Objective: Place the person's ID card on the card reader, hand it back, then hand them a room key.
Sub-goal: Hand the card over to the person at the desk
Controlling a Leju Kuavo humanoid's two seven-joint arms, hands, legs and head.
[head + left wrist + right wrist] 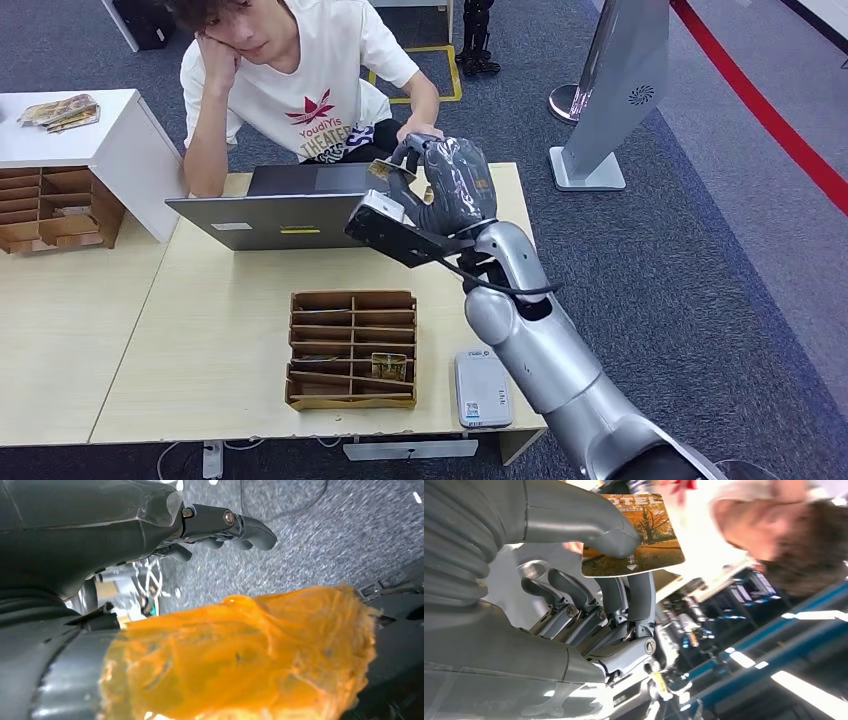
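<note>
The robot's right hand [440,190] pinches a hotel room key [636,537] between thumb and fingers, extended over the laptop [285,205] toward the seated person [300,80], apparently the final handover, awaiting their grasp.

card reader [483,387] right of organizer [352,349] on table [200,330]

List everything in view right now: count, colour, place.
room key card: 1, autumn-tree print, pinched in right robot hand, held out over the table's far side
laptop: 1, grey, table, in front of person
divider trays: 2, brown, one at far left, one near table centre, a card in one slot
card reader: 1, white, table's near edge, right of centre tray
table: 1, light wood
person: 1, white T-shirt, seated behind laptop
left robot hand: 1, dark, over grey carpet, holds nothing
</note>
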